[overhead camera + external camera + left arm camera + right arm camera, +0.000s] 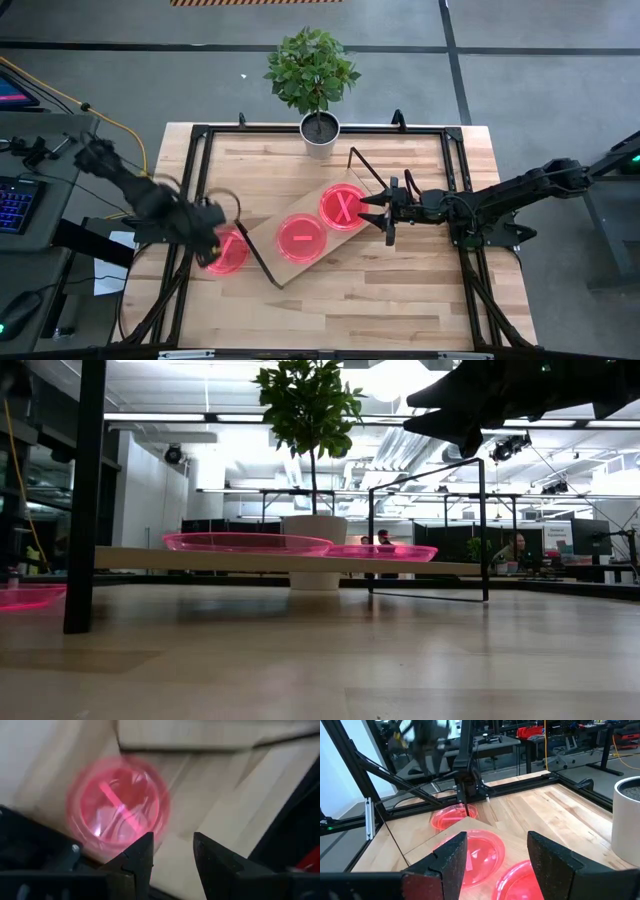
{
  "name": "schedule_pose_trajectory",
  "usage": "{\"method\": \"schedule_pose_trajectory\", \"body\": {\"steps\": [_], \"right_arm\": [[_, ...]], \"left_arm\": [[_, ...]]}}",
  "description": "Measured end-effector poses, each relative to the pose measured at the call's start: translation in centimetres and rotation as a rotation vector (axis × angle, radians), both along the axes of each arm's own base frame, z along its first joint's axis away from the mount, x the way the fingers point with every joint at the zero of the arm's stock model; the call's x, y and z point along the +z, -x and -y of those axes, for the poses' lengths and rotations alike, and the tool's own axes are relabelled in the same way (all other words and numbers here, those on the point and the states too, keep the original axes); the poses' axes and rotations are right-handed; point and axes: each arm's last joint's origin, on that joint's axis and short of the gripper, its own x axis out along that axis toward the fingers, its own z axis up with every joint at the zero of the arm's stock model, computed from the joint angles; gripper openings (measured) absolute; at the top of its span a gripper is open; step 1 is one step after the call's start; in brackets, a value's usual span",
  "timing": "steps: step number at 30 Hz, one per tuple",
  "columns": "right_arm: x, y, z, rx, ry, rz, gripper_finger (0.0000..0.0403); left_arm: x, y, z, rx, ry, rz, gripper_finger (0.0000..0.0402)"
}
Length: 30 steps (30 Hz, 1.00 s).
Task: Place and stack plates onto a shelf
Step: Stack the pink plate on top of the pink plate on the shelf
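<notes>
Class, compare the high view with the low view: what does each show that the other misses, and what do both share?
Only the high view shows both grippers, the left gripper over the tabletop plate and the right gripper beside the shelf, jaws open. Only the low view shows the room behind. Both show the shelf carrying two plates, the tabletop plate and the potted plant.

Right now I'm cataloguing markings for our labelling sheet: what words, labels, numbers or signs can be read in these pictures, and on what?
No words, brands or numbers can be read.
"X": a bright cross mark on the plate at the shelf's right end, high view.
"–": a bright bar mark on the middle plate on the shelf.
Plate on the table by the left gripper: mark too blurred to read.
Background room signs, low view: too small to read.
</notes>
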Motion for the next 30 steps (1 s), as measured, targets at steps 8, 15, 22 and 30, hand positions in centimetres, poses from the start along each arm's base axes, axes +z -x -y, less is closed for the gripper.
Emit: {"method": "schedule_pose_trajectory", "body": {"steps": [8, 15, 22, 30], "right_arm": [[0.0, 0.0, 0.0, 0.0, 0.0, 0.0, 0.0195], [0.0, 0.0, 0.0, -0.001, -0.006, 0.001, 0.0195], [-0.1, 0.0, 0.0, -0.005, -0.04, -0.007, 0.0195], [-0.4, 0.1, 0.0, -0.011, -0.036, -0.037, 0.0195]], "left_arm": [[-6.8, -1.9, 6.4, -0.159, -0.031, -0.077, 0.0129], [-10.2, -2.4, 9.9, -0.283, -0.157, -0.075, 0.0129], [-13.1, -2.2, 11.6, -0.331, -0.295, -0.112, 0.0129], [-15.5, -1.5, 11.7, -0.327, -0.496, -0.197, 0.0129]]}}
